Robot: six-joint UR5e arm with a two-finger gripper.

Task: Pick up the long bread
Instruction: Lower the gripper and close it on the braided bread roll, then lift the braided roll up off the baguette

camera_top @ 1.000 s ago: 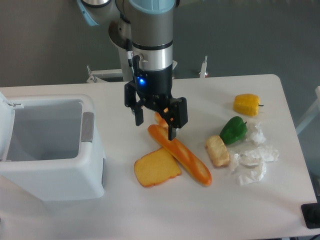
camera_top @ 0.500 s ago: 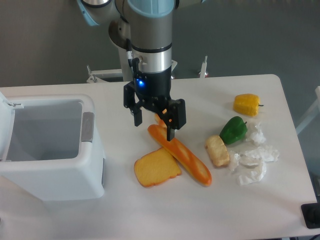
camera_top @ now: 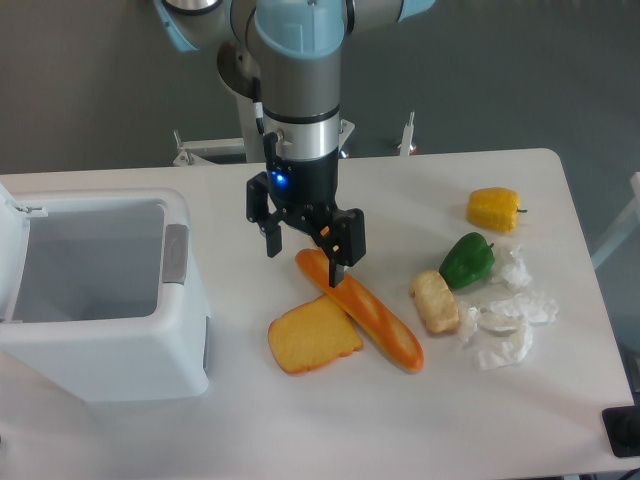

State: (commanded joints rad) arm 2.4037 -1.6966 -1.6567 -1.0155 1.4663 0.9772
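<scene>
The hand [camera_top: 303, 257] hangs above the white table [camera_top: 300, 420] with its two fingers [camera_top: 272, 235] spread wide and pointing down, and it holds nothing. The long bread [camera_top: 362, 312] lies flat on the table, below the hand. I cannot tell if its upper left end is between the two fingers or under them, or if the right finger and the loaf touch. From that end the loaf goes diagonally down and to the right, away from the hand.

A flat square toast slice [camera_top: 314, 336] lies below the hand, and its right edge touches the long bread, or is partly under it. Behind the right finger a small orange piece shows, but it is mostly hidden. To the right of the hand there is a pale bun [camera_top: 435, 301], beside it a green pepper [camera_top: 467, 259], and further right and up a yellow pepper [camera_top: 494, 208]. Some crumpled white paper [camera_top: 508, 315] lies near the green pepper. To the left of the hand stands a white open bin [camera_top: 180, 330].
</scene>
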